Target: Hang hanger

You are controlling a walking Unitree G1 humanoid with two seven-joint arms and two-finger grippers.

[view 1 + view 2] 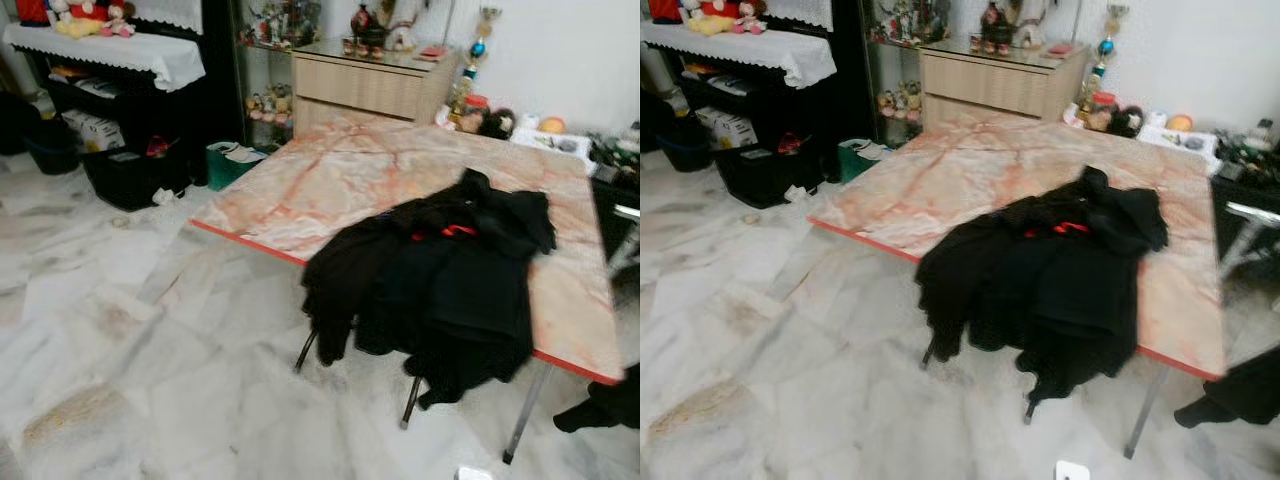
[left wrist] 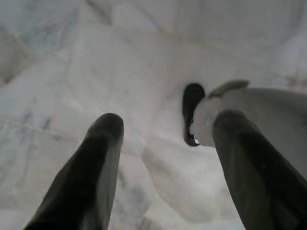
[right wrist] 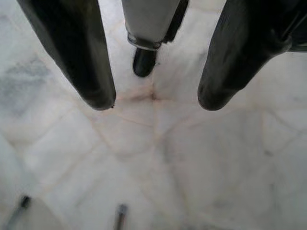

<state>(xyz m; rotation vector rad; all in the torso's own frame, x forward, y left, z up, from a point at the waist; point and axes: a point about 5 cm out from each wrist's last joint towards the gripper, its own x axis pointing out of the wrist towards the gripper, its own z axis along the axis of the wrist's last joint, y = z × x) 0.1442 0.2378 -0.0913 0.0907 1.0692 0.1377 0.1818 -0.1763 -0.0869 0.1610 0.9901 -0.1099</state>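
A black garment (image 1: pixel 440 290) lies in a crumpled heap right of centre in the left eye view, spread over the near edge of the pink marble table (image 1: pixel 330 190), with a sleeve and its hem hanging down over the red rim toward the floor. A red hanger (image 1: pixel 447 232) shows only as a short strip at the collar, the rest buried in the dark cloth.

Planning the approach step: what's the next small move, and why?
Probably step closer to the table. Both claws, left and right, hang open over bare floor, while the black garment with a red hanger showing lies at the table's near edge.
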